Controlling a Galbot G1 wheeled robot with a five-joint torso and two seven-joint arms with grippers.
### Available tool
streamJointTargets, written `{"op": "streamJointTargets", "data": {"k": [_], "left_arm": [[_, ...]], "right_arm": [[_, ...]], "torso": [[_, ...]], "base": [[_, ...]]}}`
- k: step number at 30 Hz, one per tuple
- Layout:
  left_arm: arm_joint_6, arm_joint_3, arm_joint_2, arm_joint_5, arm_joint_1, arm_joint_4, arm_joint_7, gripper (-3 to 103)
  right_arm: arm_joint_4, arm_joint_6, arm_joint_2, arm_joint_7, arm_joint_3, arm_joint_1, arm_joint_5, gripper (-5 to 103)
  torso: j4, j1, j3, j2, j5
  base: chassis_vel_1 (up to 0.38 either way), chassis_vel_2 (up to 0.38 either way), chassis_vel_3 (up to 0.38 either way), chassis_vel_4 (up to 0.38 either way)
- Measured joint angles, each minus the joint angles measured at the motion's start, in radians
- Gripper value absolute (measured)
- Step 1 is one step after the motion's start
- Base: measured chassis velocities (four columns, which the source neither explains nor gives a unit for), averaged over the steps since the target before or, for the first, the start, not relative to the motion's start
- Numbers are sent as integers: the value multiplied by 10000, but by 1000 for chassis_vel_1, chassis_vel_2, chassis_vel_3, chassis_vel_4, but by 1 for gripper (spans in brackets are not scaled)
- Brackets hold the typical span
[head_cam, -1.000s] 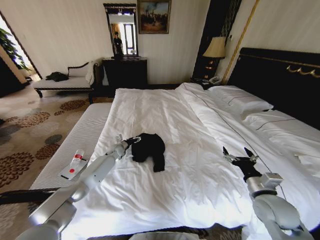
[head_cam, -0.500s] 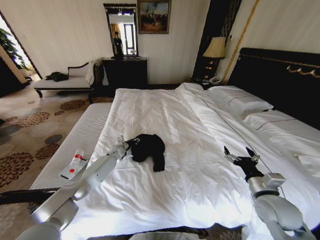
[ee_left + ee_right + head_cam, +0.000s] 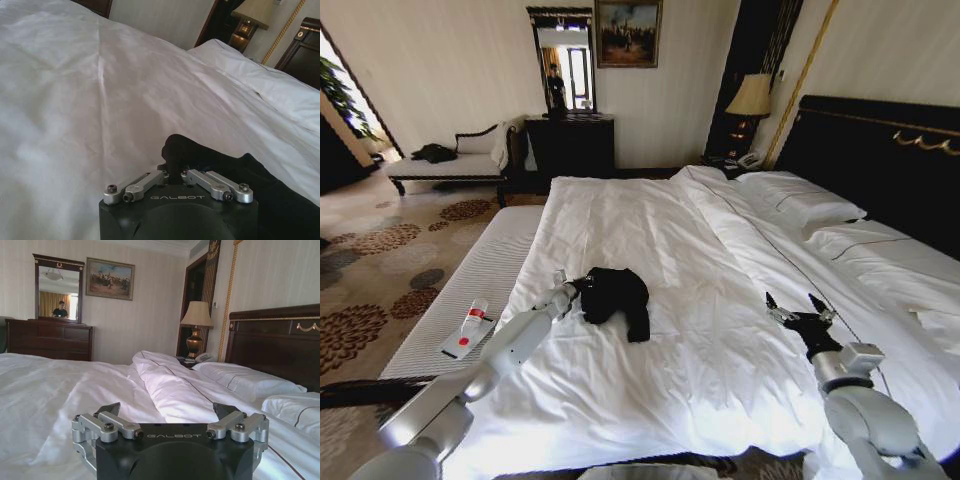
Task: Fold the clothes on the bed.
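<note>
Gripping the crumpled black T-shirt (image 3: 616, 298), left hand (image 3: 172, 174) reads "GALBOT"; right hand (image 3: 799, 310) gapes.

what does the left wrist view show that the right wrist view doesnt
Left wrist view alone: the black T-shirt, bunched on the duvet, with the left gripper shut on a fold of it. Right wrist view alone: the right gripper open above the duvet, holding nothing, plus the mirror, painting and pillows. Both share the white duvet, the lamp and the dark headboard.
</note>
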Motion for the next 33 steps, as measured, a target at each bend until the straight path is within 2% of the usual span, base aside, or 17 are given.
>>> {"op": "streamJointTargets", "data": {"k": [3,4,5,7,9,10,13,15,16,17,18,19,20,21,25,31,33], "left_arm": [[-28,144,18,123,-28,-73,-18,3],[-36,201,18,165,-44,-98,-27,3],[-36,201,18,165,-44,-98,-27,3],[-58,298,10,253,-62,-150,-61,3],[-62,347,-13,303,-63,-217,-118,3],[-62,347,-13,303,-63,-217,-118,3],[-67,392,-6,330,-36,-349,-181,3],[-69,426,37,347,0,-462,-274,3],[-69,426,37,347,0,-462,-274,3],[-69,444,60,347,8,-512,-312,3],[-70,456,69,346,9,-531,-330,3],[-72,499,85,347,12,-580,-370,3],[-72,530,88,343,11,-606,-405,3],[-72,530,88,343,11,-606,-405,3],[-72,692,83,303,-32,-712,-521,3],[-72,785,88,268,-101,-771,-586,3],[-72,794,95,262,-106,-774,-594,3]], "right_arm": [[-71,-307,-695,764,-475,607,968,100],[-156,-465,-1008,1030,-715,967,1611,100],[-156,-465,-1008,1030,-715,967,1611,100],[-455,-782,-1709,1151,-1277,1752,3153,100],[-786,-1032,-2359,958,-1926,2494,4416,100],[-786,-1032,-2359,958,-1926,2494,4416,100],[-1490,-1483,-2939,427,-3065,3728,6050,100],[-2453,-1956,-3000,32,-4294,5290,7352,100],[-2453,-1956,-3000,32,-4294,5290,7352,100],[-2975,-2171,-2868,-92,-4961,6069,7813,100],[-3110,-2211,-2824,-127,-5136,6260,7892,100],[-3888,-2414,-2534,-285,-6094,7261,8144,100],[-4275,-2544,-2345,-363,-6535,7745,8243,100],[-4275,-2544,-2345,-363,-6535,7745,8243,100],[-6093,-2887,-1394,-617,-8095,9577,8289,100],[-7845,-2954,-446,-1173,-8937,10564,7573,100],[-8010,-2954,-360,-1250,-8999,10635,7468,100]], "torso": [[1,0,0,0,-1],[3,0,0,0,-1],[3,0,0,0,-1],[5,0,1,0,0],[4,1,1,-1,-1],[4,1,1,-1,-1],[-2,1,1,-1,0],[4,0,1,0,-3],[4,0,1,0,-3],[4,0,1,-1,-1],[3,1,2,-1,0],[5,1,2,-1,-1],[5,2,3,-2,0],[5,2,3,-2,0],[6,2,2,-2,-2],[1,2,2,-2,-2],[1,2,2,-2,-2]], "base": [[0,0,0,0],[0,0,0,0],[0,0,0,0],[0,0,0,0],[0,0,0,0],[0,0,0,0],[0,0,0,0],[0,0,0,0],[0,0,0,0],[0,0,0,0],[0,0,0,0],[0,0,0,0],[0,0,0,0],[0,0,0,0],[0,0,0,0],[0,0,0,0],[0,0,0,0]]}}
